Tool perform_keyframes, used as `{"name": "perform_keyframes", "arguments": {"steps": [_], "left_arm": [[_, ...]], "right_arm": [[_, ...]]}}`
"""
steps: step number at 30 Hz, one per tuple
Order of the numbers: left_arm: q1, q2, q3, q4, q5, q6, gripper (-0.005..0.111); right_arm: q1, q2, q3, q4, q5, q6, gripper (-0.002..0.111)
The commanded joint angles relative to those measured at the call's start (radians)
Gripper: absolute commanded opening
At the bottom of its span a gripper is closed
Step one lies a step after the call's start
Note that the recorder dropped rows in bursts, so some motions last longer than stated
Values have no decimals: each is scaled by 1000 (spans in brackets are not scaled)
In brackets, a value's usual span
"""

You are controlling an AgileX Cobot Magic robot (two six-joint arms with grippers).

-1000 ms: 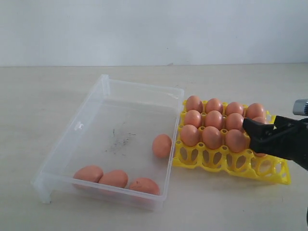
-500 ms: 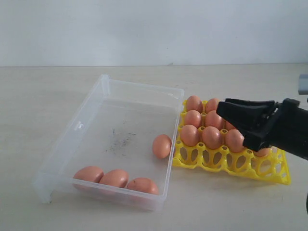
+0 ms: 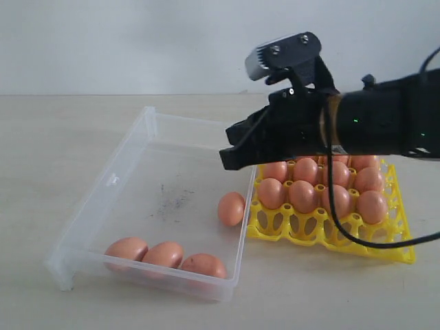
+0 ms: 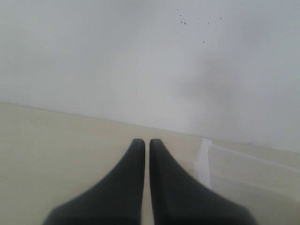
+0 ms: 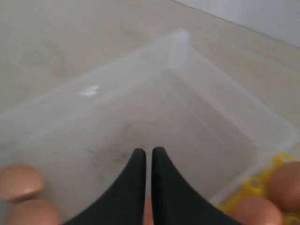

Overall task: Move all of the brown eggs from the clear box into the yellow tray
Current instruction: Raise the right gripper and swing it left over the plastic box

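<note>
A pale beige tabletop (image 3: 62,144) meets a plain white wall (image 3: 137,41).

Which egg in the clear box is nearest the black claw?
The lone egg beside the yellow tray, below the right gripper; the other three cluster at the clear box's near wall.

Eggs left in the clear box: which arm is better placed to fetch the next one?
Right. The right gripper, shut, hangs over the box near the lone egg; the left gripper sits outside the box.

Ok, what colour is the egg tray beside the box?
Bright yellow; the tray shows best in the exterior view.
</note>
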Motion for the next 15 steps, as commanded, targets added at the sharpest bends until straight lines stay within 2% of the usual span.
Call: {"name": "perform_keyframes", "arguments": {"steps": [1, 8, 11, 15], "left_arm": [[-4, 4, -4, 0, -2, -1, 4], [-4, 4, -4, 0, -2, -1, 4], [-4, 4, -4, 0, -2, -1, 4], [-4, 4, -4, 0, -2, -1, 4]], "right_arm": [[101, 17, -99, -101, 243, 140, 0], [107, 86, -195, -99, 81, 351, 0], [107, 108, -232, -199, -49, 329, 0], [107, 77, -261, -378, 2, 332, 0]]}}
